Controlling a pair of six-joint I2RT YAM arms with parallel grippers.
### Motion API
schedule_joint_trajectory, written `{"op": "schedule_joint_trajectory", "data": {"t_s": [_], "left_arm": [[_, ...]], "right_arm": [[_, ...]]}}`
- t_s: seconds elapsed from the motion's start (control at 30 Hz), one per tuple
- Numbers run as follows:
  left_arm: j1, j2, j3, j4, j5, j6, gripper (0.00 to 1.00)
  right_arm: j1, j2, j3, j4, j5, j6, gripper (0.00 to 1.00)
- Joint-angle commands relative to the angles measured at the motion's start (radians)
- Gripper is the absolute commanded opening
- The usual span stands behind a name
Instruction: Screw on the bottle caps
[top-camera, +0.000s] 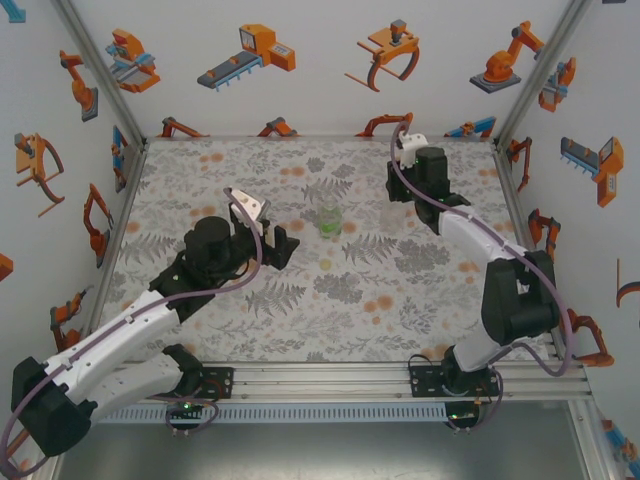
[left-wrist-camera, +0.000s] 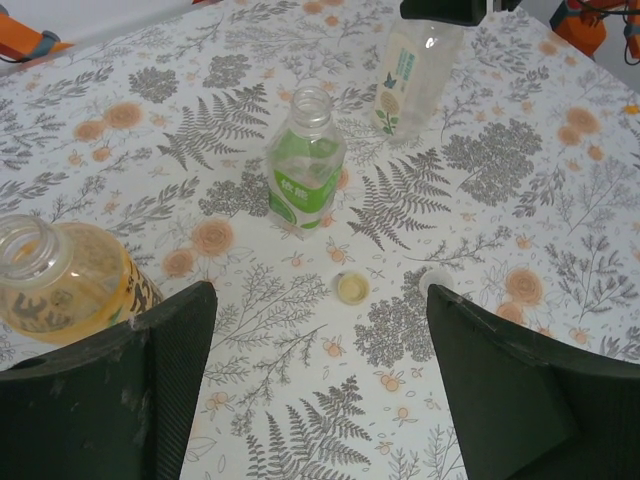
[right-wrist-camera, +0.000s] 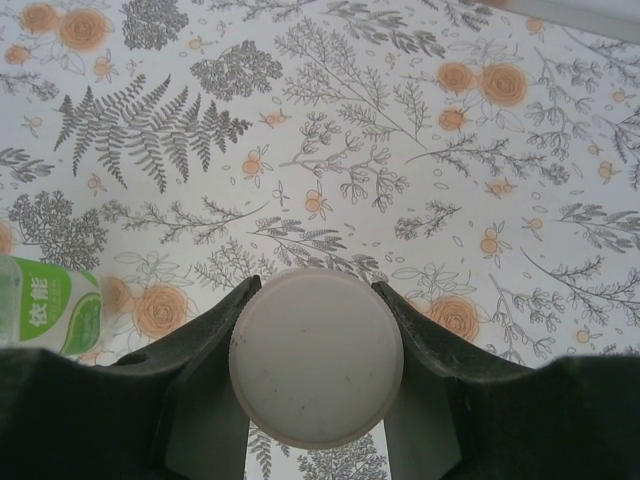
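My right gripper (right-wrist-camera: 315, 290) is shut on a white round cap (right-wrist-camera: 316, 357), which hides whatever stands below it. In the left wrist view a clear bottle with a pale flowered label (left-wrist-camera: 412, 70) stands under that gripper. An uncapped bottle with a green label (left-wrist-camera: 305, 170) stands mid-table (top-camera: 329, 222). The neck of an amber-liquid bottle (left-wrist-camera: 60, 285) is open just outside my left finger. My left gripper (left-wrist-camera: 320, 295) is open and high, with nothing between its fingers. A pale yellow cap (left-wrist-camera: 351, 288) lies ahead of it, and a white cap (left-wrist-camera: 434, 279) peeks past the right finger.
The flower-print table (top-camera: 300, 320) is walled on three sides by white panels with robot stickers. The green-label bottle's side (right-wrist-camera: 50, 315) sits at the left edge of the right wrist view. Bare cloth lies in front of both arms.
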Motion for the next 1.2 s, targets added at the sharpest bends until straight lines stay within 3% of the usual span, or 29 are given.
{"op": "schedule_joint_trajectory", "data": {"t_s": [0.0,0.1,0.27,0.57,0.77,0.87,0.97,1.17], "left_arm": [[0.009,-0.003,0.039,-0.005,0.027,0.01,0.79],[0.016,-0.001,0.045,-0.005,0.03,0.009,0.79],[0.026,0.006,0.061,-0.008,0.047,0.007,0.79],[0.044,-0.002,0.105,-0.067,0.062,0.006,0.79],[0.062,-0.037,0.101,-0.114,0.06,0.005,0.79],[0.066,-0.063,0.08,-0.128,0.054,-0.001,0.79],[0.068,-0.098,0.053,-0.136,0.044,-0.012,0.79],[0.072,-0.162,0.008,-0.159,0.028,-0.03,0.79]], "right_arm": [[-0.005,-0.011,0.005,0.029,0.002,-0.003,0.34],[-0.005,-0.021,0.0,0.008,-0.008,-0.002,0.55],[-0.005,-0.066,0.014,-0.027,0.016,0.001,0.66],[-0.005,-0.188,0.113,-0.23,0.019,-0.025,0.67],[0.01,-0.298,0.078,-0.287,-0.139,0.018,0.65],[0.058,-0.338,0.02,-0.264,-0.179,0.069,0.65],[0.133,-0.368,-0.069,-0.182,-0.142,0.135,0.65],[0.3,-0.341,-0.221,0.055,0.018,0.189,0.66]]}}
